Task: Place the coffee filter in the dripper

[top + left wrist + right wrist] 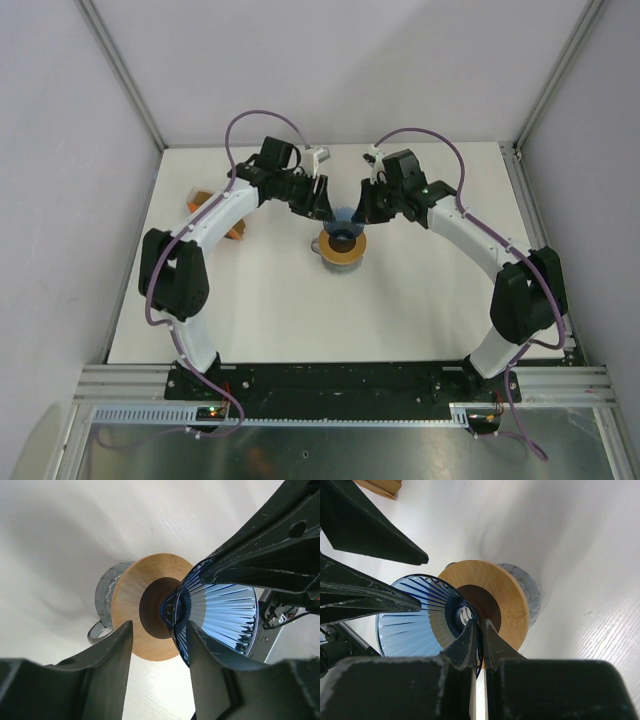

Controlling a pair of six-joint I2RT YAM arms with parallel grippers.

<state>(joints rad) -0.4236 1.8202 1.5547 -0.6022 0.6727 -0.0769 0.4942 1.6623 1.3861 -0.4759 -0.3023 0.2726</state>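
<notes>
Our right gripper (480, 624) is pinched onto the rim of the dripper (225, 615), whose tip sits in the hole of the ring (131, 587) atop the mug (104, 597). Our left gripper (160, 627) stands parted and empty at 11 o'clock of the dripper in the top view; the right is at 2 o'clock. We cannot find the filter in any view, and no paper lines the cone. The holder (197, 199), between 9 and 10 o'clock, is half hidden by our left arm. We see two risks. Pulling the right away before it lets go would tip the dripper or drag the ring. The left could knock the cone on leaving.
</notes>
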